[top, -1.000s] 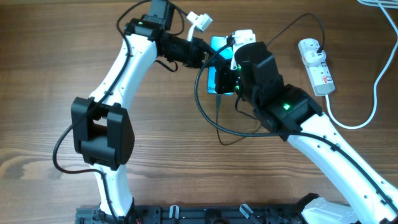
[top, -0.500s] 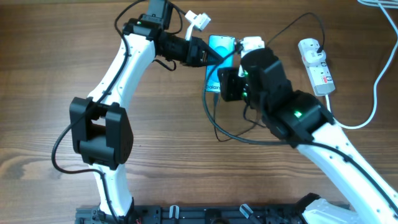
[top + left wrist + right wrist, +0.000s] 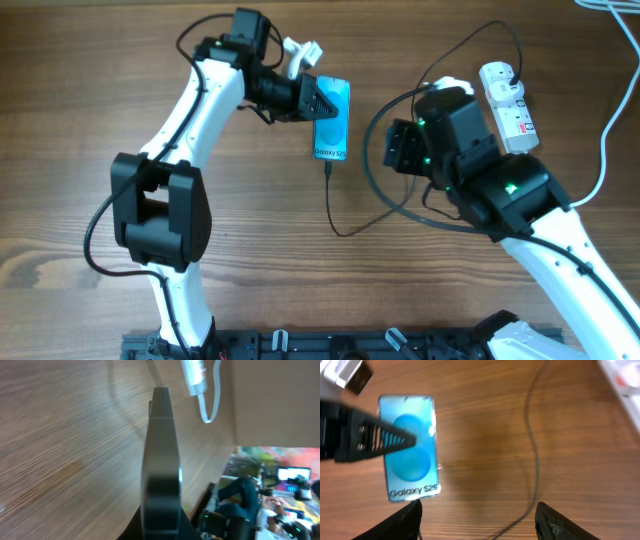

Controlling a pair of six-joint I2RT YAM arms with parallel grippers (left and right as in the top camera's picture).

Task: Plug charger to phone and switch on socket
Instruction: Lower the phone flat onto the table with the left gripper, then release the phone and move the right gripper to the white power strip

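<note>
I am watching the left pincer clamping the left long edge of the phone, with one dark finger lying across the teal screen in the right wrist view. The phone is held in the air above the middle of the counter, "Galaxy S25" end pointing toward me. From the left wrist camera I am seeing it only edge-on.

The charger is meeting the phone's lower edge in the overhead view. From there it is running toward me, curling right under the right arm and looping up to the socket, which is lying at the far right of the counter with its thick white cord trailing off beside it.

The right pincer is hanging between phone and socket, apart from both. Its fingers are standing wide with nothing between them.
</note>
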